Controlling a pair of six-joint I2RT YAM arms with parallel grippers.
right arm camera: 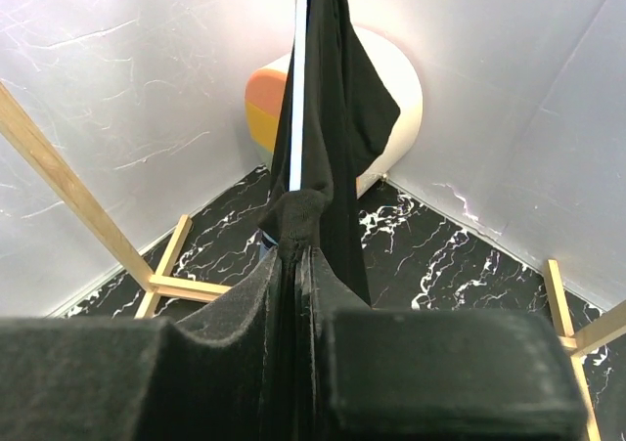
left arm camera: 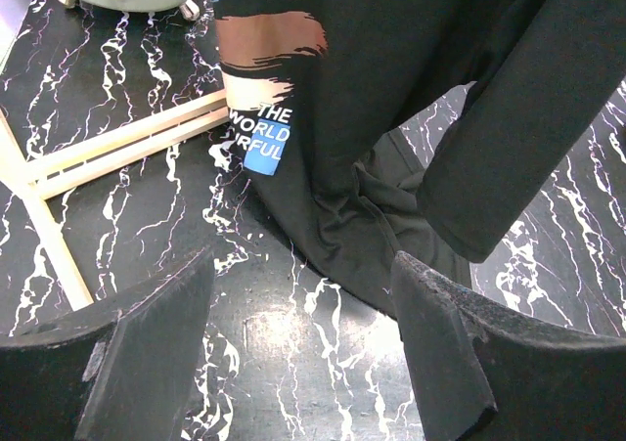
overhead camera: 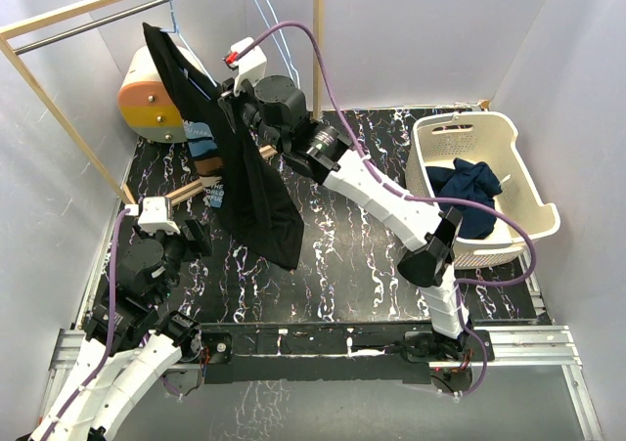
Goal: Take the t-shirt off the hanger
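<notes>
Right tool [right arm camera: 298, 275] pinches the black t-shirt [overhead camera: 249, 182], which hangs on a blue hanger [right arm camera: 297, 89] above the far-left corner of the black marbled desk [overhead camera: 372, 265]; left tool [left arm camera: 303, 275] gapes wide, empty; white walls [overhead camera: 411, 30] surround.

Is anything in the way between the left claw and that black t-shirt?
Nothing visible: only bare table lies between the open left gripper and the t-shirt. The right gripper is pinching the t-shirt.

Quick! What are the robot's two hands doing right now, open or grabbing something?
Left gripper: open, holding nothing.
Right gripper: closed, pinching the black t-shirt.
</notes>
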